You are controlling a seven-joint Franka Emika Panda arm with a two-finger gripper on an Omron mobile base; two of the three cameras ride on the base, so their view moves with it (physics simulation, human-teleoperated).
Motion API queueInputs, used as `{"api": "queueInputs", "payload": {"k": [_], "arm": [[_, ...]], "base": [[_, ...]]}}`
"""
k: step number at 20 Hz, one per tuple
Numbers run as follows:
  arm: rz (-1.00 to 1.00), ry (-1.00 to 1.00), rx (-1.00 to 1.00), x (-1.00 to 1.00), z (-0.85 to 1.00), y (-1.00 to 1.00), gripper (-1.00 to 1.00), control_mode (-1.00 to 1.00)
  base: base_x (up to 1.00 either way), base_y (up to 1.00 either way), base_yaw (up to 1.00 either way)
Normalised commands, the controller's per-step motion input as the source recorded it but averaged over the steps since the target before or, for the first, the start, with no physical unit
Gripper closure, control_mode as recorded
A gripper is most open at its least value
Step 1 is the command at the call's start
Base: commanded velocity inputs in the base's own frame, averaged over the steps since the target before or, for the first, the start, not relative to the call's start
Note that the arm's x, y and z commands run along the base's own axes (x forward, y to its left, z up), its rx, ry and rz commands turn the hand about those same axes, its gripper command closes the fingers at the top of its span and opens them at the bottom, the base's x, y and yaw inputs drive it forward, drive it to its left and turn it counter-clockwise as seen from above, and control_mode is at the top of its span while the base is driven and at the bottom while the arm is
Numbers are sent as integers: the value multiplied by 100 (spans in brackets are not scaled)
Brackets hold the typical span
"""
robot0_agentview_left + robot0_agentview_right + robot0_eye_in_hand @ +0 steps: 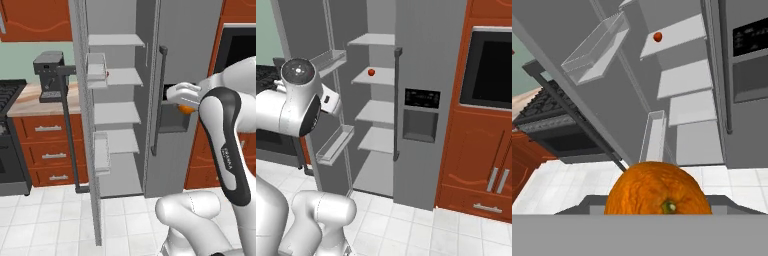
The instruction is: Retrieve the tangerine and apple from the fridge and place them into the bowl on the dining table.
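Straight ahead, the fridge (421, 100) stands with its left door swung wide open, white shelves showing. Near its closed right door, the hand (186, 102) is clenched around the tangerine (658, 190), out in front of the fridge. Farther in, the apple (371, 72) rests on an upper shelf.

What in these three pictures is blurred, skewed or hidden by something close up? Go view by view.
Left base view: evenly lit, no glare; the white arm hides most of the small bright orange tangerine in the hand. Right base view: sharp; the small round red apple sits on a white shelf of the tall grey fridge. Hand view: rolled, shelves slanted; the tangerine looms large.
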Motion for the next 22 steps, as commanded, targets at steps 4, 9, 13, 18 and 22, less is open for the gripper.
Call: {"api": "queueInputs", "payload": {"k": [4, 9, 13, 18, 22], "arm": [[0, 0, 0, 0, 0, 0, 100, 100], [0, 0, 0, 0, 0, 0, 100, 100], [0, 0, 0, 0, 0, 0, 100, 100], [0, 0, 0, 0, 0, 0, 100, 100], [0, 0, 0, 0, 0, 0, 100, 100]], "base": [[-74, -39, 12], [-61, -27, 12], [-67, -12, 4], [-70, -3, -15], [-68, -25, -4]]}}
